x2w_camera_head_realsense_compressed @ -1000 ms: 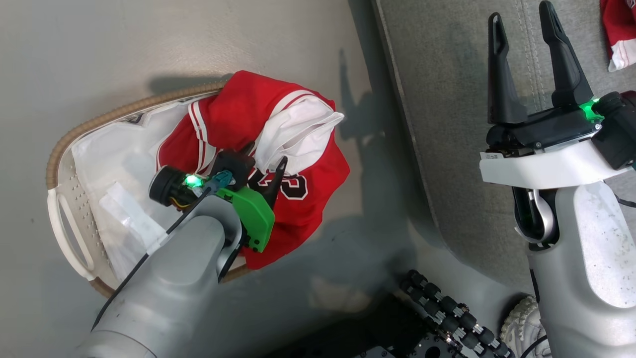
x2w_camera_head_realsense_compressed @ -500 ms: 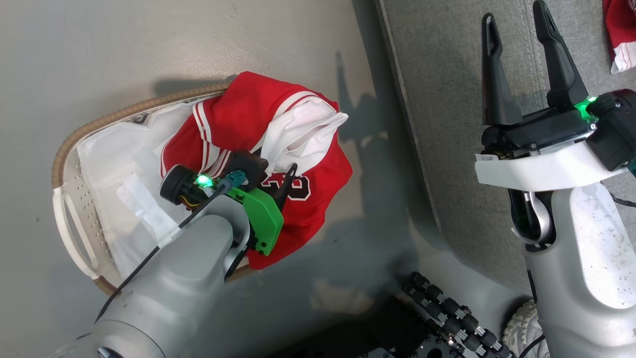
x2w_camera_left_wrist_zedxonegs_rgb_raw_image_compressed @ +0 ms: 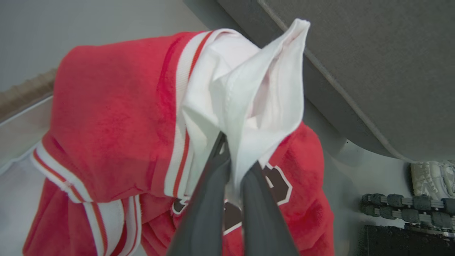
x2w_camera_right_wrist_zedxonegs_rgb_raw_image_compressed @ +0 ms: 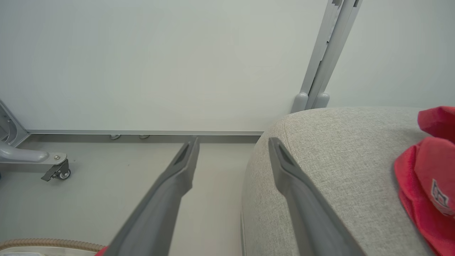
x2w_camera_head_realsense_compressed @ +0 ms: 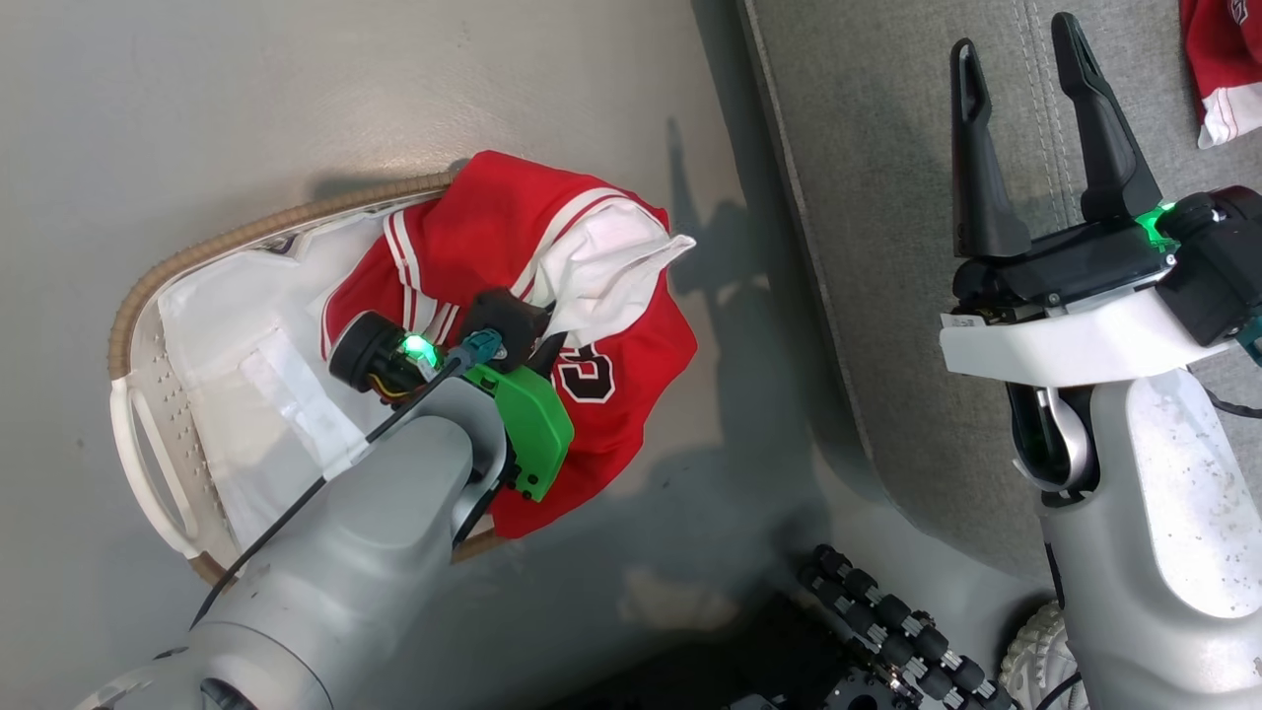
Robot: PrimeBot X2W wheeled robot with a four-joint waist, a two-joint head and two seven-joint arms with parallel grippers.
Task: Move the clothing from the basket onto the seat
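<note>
At the centre of the head view, your left gripper [x2w_camera_head_realsense_compressed: 544,347] has its two dark fingers pressed together on the jersey [x2w_camera_head_realsense_compressed: 493,227]. The left wrist view shows the grip close up. The left gripper [x2w_camera_left_wrist_zedxonegs_rgb_raw_image_compressed: 236,153] pinches a white fold [x2w_camera_left_wrist_zedxonegs_rgb_raw_image_compressed: 249,89] that comes out beside the jersey's [x2w_camera_left_wrist_zedxonegs_rgb_raw_image_compressed: 106,117] red-and-white striped trim and stands up in a peak above the fingertips.

You can see the jersey heaped over the right end of the basket [x2w_camera_head_realsense_compressed: 197,251]. Its lower part spills past the brown woven rim toward the floor [x2w_camera_head_realsense_compressed: 296,99], and part of the black-and-white number [x2w_camera_head_realsense_compressed: 584,375] shows just right of the gripper. The white liner [x2w_camera_head_realsense_compressed: 227,325] lies bare across the left of the basket.

Your right gripper [x2w_camera_head_realsense_compressed: 1017,39] is at the upper right of the head view. Its fingers are spread wide, hold nothing and point up the frame over the grey sofa [x2w_camera_head_realsense_compressed: 887,247]. In the right wrist view the right gripper [x2w_camera_right_wrist_zedxonegs_rgb_raw_image_compressed: 233,142] stands just as wide above the sofa's [x2w_camera_right_wrist_zedxonegs_rgb_raw_image_compressed: 337,149] rounded edge.

You will find the other red garment [x2w_camera_head_realsense_compressed: 1218,59] lying on the sofa in the top right corner of the head view. It also shows at the right edge of the right wrist view [x2w_camera_right_wrist_zedxonegs_rgb_raw_image_compressed: 426,170].
</note>
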